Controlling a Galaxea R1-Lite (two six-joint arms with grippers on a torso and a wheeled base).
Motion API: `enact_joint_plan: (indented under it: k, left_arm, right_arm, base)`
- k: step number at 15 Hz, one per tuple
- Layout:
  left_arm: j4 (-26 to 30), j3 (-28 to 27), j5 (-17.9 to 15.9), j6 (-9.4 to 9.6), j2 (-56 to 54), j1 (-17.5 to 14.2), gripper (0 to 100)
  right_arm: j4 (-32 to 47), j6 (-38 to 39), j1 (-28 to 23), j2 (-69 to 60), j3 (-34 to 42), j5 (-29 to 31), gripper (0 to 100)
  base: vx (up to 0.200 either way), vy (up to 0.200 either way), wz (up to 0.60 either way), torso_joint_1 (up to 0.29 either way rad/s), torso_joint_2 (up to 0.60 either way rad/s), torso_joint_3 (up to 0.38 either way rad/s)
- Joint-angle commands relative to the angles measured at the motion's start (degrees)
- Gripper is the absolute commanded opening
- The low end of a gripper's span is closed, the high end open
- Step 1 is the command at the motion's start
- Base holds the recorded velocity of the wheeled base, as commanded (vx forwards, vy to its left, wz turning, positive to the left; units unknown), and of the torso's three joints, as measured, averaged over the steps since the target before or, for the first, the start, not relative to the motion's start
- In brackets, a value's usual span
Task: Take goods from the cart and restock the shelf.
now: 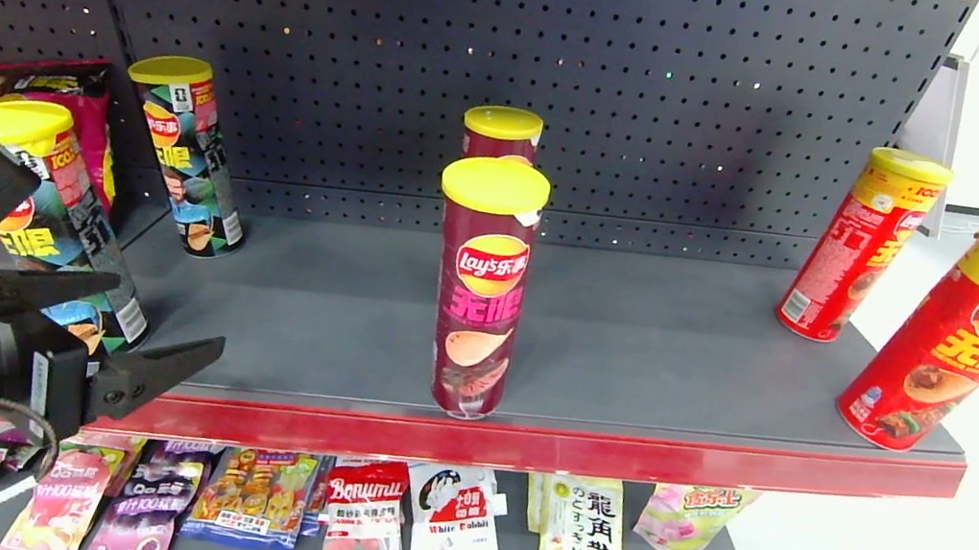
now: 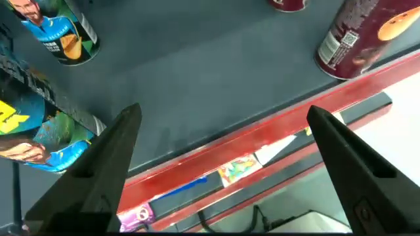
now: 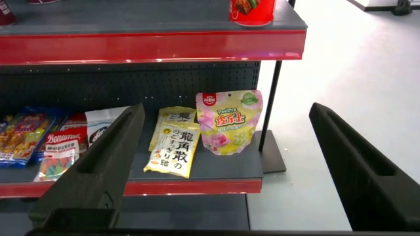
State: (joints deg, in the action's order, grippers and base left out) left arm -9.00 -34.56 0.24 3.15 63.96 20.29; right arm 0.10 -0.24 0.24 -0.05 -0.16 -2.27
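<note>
Left gripper (image 1: 163,314) and right gripper (image 3: 226,108): jaws wide open, empty. Best draw the left straight back off the shelf (image 1: 633,355), clear of the black can (image 1: 60,192) beside it.

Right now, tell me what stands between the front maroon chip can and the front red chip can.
Nothing: head view shows bare grey shelf from the front maroon chip can to the front red chip can.

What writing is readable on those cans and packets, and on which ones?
"Lay's": front maroon can
"100%": front red can, under its lid
"White Rabbit": white packet, lower shelf
"龍角散": yellow packet, lower shelf
Some of the remaining print on cans and packets: too small or blurred to read.
</note>
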Motion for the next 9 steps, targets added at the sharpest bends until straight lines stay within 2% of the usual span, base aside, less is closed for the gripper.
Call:
enact_joint_plan:
  k: [1, 3, 4, 6, 7, 9]
  left_arm:
    - [0.1, 2.8, 0.2, 0.63, -6.7, 0.2, 100]
    - [4.3, 3.4, 0.6, 2.92, -16.4, -1.4, 100]
    - [7.2, 3.9, 0.6, 3.36, -20.0, -2.7, 100]
    - [16.6, 7.1, 1.7, 4.06, -31.5, -7.1, 100]
    - [17.4, 7.9, 2.0, 4.06, -33.2, -7.7, 100]
    - [18.0, 13.8, 6.5, 4.06, -40.5, -9.2, 100]
  right_arm:
    - [0.0, 0.0, 0.0, 0.0, 0.0, 0.0, 100]
    - [0.0, 0.0, 0.0, 0.0, 0.0, 0.0, 100]
    - [0.0, 0.0, 0.0, 0.0, 0.0, 0.0, 100]
    - [0.0, 0.0, 0.0, 0.0, 0.0, 0.0, 100]
    - [0.0, 0.0, 0.0, 0.0, 0.0, 0.0, 100]
    - [0.0, 0.0, 0.0, 0.0, 0.0, 0.0, 100]
  base:
    - [0.000, 0.000, 0.00, 0.000, 0.00, 0.000]
    - [0.000, 0.000, 0.00, 0.000, 0.00, 0.000]
    - [0.000, 0.000, 0.00, 0.000, 0.00, 0.000]
    - [0.000, 0.000, 0.00, 0.000, 0.00, 0.000]
    - [0.000, 0.000, 0.00, 0.000, 0.00, 0.000]
    - [0.000, 0.000, 0.00, 0.000, 0.00, 0.000]
